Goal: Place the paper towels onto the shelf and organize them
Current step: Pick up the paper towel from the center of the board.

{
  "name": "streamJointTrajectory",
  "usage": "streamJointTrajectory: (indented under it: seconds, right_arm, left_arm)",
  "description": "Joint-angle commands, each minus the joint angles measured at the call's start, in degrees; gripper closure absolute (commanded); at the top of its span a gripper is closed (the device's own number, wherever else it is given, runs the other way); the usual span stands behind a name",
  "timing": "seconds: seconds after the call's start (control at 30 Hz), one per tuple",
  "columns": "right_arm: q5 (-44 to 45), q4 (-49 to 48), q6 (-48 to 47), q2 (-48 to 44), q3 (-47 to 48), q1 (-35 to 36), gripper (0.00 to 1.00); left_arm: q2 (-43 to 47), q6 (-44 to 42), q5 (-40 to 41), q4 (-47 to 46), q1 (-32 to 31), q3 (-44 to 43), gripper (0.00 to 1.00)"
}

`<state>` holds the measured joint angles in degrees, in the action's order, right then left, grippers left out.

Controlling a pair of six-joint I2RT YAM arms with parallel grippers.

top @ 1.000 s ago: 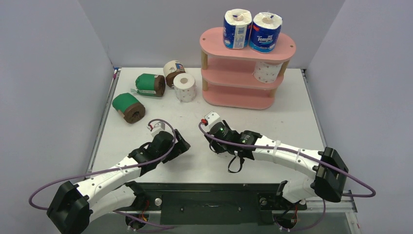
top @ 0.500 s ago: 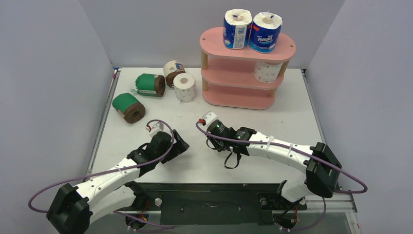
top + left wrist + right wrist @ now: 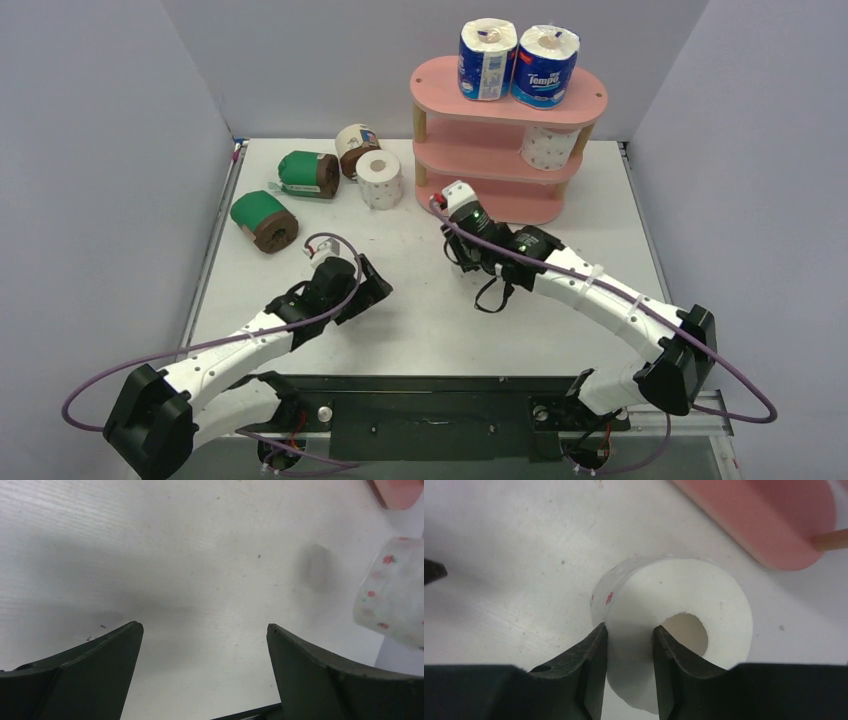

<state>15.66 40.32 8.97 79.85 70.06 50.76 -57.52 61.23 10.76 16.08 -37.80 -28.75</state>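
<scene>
My right gripper (image 3: 630, 627) is shut on the wall of a white, pink-dotted paper towel roll (image 3: 674, 610), one finger in its core hole and one outside. In the left wrist view that roll (image 3: 395, 595) hangs just above the table. The pink shelf (image 3: 450, 80) stands at the back, close beyond the right gripper (image 3: 468, 258). Two blue-white rolls (image 3: 487, 58) (image 3: 546, 64) sit on its top tier and a dotted white roll (image 3: 550, 147) on the middle tier. My left gripper (image 3: 202, 626) is open over bare table (image 3: 370, 290).
Loose on the table's back left lie an upright white roll (image 3: 380, 178), a cream-wrapped brown roll (image 3: 355, 148) and two green-wrapped rolls (image 3: 310, 173) (image 3: 265, 220). Grey walls close in the table on three sides. The shelf's bottom board (image 3: 774, 520) lies just ahead of the held roll.
The right jaws closed on the dotted roll, then the right arm carried it back and right toward the shelf. The left arm crept slightly forward, still open.
</scene>
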Motion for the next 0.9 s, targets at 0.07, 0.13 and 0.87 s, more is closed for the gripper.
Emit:
streamJointTrajectory:
  seconds: [0.07, 0.13, 0.87]
  right_arm:
    - [7.62, 1.36, -2.06, -1.03, 12.69, -7.01, 0.83]
    - [8.21, 2.1, -2.71, 0.92, 16.7, -8.49, 0.84]
    - [8.05, 3.93, -6.42, 15.97, 40.36, -15.56, 0.84]
  left_arm:
    - [-4.6, -0.41, -1.94, -7.96, 0.37, -8.01, 0.06]
    - [-6.75, 0.29, -2.15, -10.81, 0.41, -8.74, 0.06]
    - [-27.53, -22.4, -8.3, -71.47, 1.03, -14.43, 0.03]
